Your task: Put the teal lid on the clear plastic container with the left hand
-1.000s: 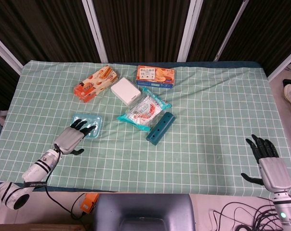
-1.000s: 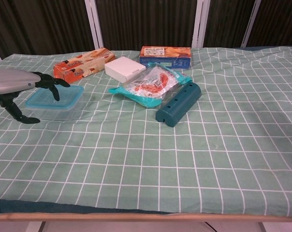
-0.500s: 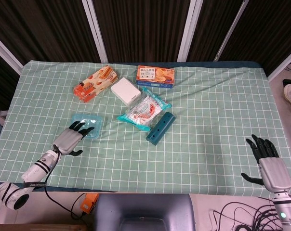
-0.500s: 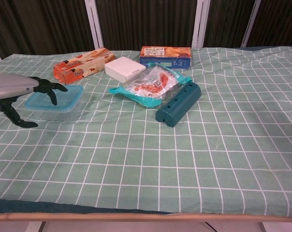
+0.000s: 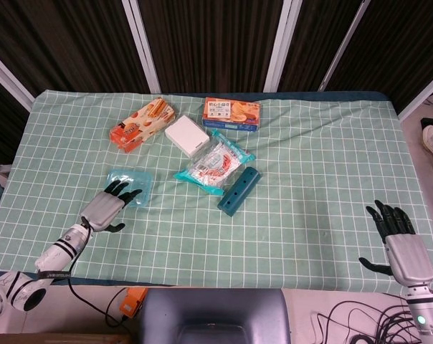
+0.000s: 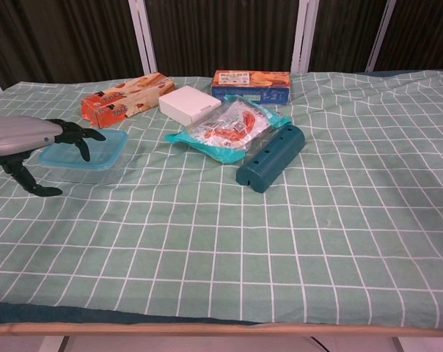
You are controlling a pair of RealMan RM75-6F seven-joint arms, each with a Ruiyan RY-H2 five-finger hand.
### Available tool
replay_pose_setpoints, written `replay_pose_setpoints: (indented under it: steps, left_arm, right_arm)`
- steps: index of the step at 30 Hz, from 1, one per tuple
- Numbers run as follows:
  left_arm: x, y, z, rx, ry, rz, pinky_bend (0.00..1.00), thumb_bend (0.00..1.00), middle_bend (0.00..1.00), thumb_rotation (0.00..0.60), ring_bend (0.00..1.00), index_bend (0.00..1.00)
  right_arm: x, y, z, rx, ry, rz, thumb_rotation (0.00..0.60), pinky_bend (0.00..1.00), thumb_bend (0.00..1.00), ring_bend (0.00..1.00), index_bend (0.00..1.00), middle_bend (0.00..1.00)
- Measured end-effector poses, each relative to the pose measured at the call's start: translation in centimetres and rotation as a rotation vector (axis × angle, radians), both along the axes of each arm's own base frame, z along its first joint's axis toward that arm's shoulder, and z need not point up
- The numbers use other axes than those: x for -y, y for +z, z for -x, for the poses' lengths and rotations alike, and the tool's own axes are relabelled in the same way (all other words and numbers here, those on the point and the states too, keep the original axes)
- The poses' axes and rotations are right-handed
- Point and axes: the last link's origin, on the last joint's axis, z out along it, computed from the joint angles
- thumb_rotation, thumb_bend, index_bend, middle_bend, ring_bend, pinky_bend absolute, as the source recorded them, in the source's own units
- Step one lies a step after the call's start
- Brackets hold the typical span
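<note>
The clear plastic container (image 5: 131,188) (image 6: 87,152) stands on the left of the table with the teal lid lying flat on top of it. My left hand (image 5: 102,208) (image 6: 29,135) hovers at the container's near-left corner, fingers spread and curved down over the lid's edge, holding nothing. I cannot tell whether the fingertips touch the lid. My right hand (image 5: 398,239) hovers over the near right edge of the table, fingers apart and empty; only the head view shows it.
A dark teal perforated case (image 5: 239,190) (image 6: 271,156) and a snack bag (image 5: 213,164) (image 6: 232,125) lie mid-table. Behind them sit a white box (image 5: 186,135), an orange box (image 5: 142,123) and a blue biscuit box (image 5: 231,112). Green checked cloth (image 5: 310,179) covers the table.
My left hand has come down a little, its fingers staying over the same part of the lid. The lid, container and right hand have stayed put.
</note>
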Motion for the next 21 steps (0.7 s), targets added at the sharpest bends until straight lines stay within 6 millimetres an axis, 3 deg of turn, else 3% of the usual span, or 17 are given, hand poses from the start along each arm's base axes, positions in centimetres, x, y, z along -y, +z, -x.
replay_pose_setpoints:
  steps: [6, 12, 21]
  left_arm:
    - [-0.3, 0.8, -0.8, 0.041, -0.023, -0.036, 0.00, 0.24, 0.26, 0.600, 0.00, 0.00]
    - [-0.5, 3.0, -2.0, 0.093, -0.054, -0.103, 0.00, 0.24, 0.26, 0.600, 0.00, 0.00]
    - [-0.3, 4.1, 0.0, 0.062, 0.030, -0.127, 0.00, 0.24, 0.28, 0.600, 0.00, 0.00]
  right_arm:
    - [0.0, 0.1, 0.0, 0.002, -0.002, 0.002, 0.600, 0.00, 0.16, 0.00, 0.00, 0.00]
    - [-0.1, 0.1, 0.0, 0.004, 0.004, -0.001, 0.600, 0.00, 0.16, 0.00, 0.00, 0.00]
    - [-0.2, 0.3, 0.0, 0.012, 0.007, 0.005, 0.600, 0.00, 0.16, 0.00, 0.00, 0.00]
